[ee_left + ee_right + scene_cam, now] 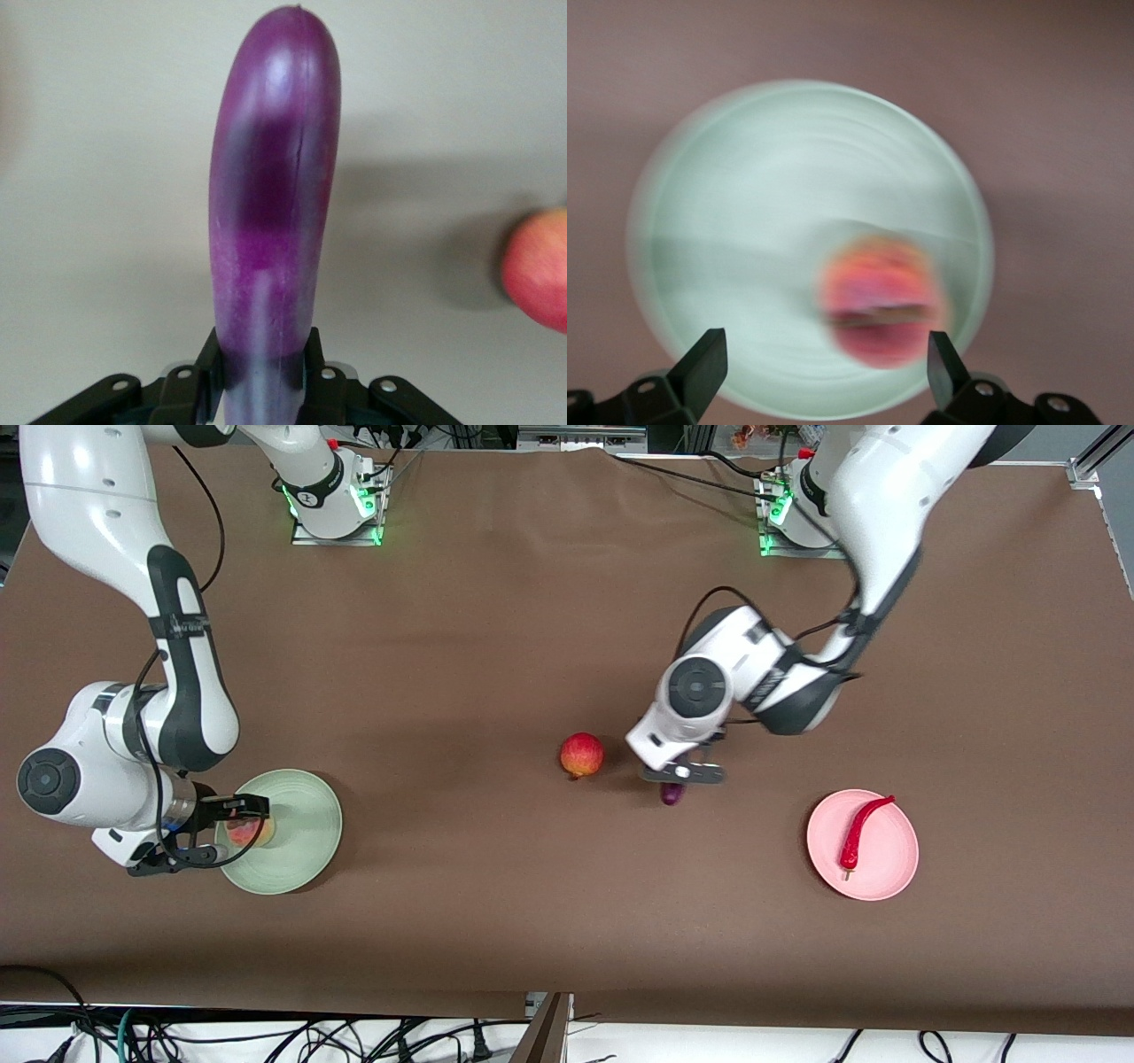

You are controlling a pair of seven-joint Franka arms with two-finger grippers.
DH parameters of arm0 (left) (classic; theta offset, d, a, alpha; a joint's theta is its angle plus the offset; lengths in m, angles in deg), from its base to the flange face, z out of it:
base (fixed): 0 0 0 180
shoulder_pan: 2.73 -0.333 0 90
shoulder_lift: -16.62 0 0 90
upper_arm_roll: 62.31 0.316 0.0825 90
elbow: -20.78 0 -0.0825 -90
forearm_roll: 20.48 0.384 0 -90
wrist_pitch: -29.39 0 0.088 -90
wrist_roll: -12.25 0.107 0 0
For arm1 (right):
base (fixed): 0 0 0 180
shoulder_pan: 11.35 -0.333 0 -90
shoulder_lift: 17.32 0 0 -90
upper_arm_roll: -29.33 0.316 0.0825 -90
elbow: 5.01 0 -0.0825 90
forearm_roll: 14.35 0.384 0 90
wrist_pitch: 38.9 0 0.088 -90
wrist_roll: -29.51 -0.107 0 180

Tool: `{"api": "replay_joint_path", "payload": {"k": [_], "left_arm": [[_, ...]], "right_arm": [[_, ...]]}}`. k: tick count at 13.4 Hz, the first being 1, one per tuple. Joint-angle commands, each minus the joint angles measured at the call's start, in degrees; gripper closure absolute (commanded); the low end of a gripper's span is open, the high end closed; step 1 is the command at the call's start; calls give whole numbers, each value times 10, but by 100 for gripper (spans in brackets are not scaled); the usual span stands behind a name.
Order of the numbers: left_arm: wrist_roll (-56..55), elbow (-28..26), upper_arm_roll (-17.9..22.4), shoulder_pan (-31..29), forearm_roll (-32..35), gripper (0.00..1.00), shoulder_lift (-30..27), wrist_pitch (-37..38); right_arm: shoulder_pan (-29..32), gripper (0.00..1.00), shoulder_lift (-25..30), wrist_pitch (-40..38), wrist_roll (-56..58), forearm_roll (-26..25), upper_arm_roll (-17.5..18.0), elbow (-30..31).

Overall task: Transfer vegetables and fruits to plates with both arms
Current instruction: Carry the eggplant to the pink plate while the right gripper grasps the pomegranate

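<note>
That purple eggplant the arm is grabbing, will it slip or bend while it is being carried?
The eggplant looks glossy, so it might slide a little between the left gripper's fingers. It is pinched near one end, so its long free part may sag or swing. It keeps a firm, smooth shape, so bending seems unlikely.

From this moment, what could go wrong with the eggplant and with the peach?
1. The left gripper holds the eggplant near one end only, so the long body may tilt or slip while being carried.
2. The right gripper has open jaws over the peach, which sits near the green plate's rim; it may roll off.
</note>
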Motion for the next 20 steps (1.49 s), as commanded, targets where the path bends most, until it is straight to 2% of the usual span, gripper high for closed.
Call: {"api": "replay_joint_path", "payload": {"k": [1,4,8,9,12,15,16,17,18,20], "left_arm": [[81,23,0,-55,40,88,-9,28],[239,40,24,-105,89,91,-2,30],[351,43,118,-107,167,91,14,22],[376,47,138,-103,186,91,24,13],[390,51,159,-104,239,90,60,-33],[389,53,174,-100,282,90,84,-81],[388,52,173,-96,278,83,84,-81],[389,51,173,-97,278,52,84,-81],[390,51,172,-96,277,1,85,-81],[397,52,166,-97,276,0,77,-77]], "right_arm": [[-32,0,17,-19,-110,14,32,1],[-126,0,7,12,-307,13,45,-10],[-252,0,-14,115,-521,12,45,-10],[-273,0,-17,130,-560,12,45,-10],[-326,0,-42,203,-645,10,45,-10],[-363,0,-65,243,-679,5,43,-10],[-372,0,-71,252,-682,5,42,-10],[-378,0,-77,261,-682,5,41,-10],[-383,0,-82,267,-682,5,40,-10],[-394,0,-91,277,-683,5,40,-10]]}}
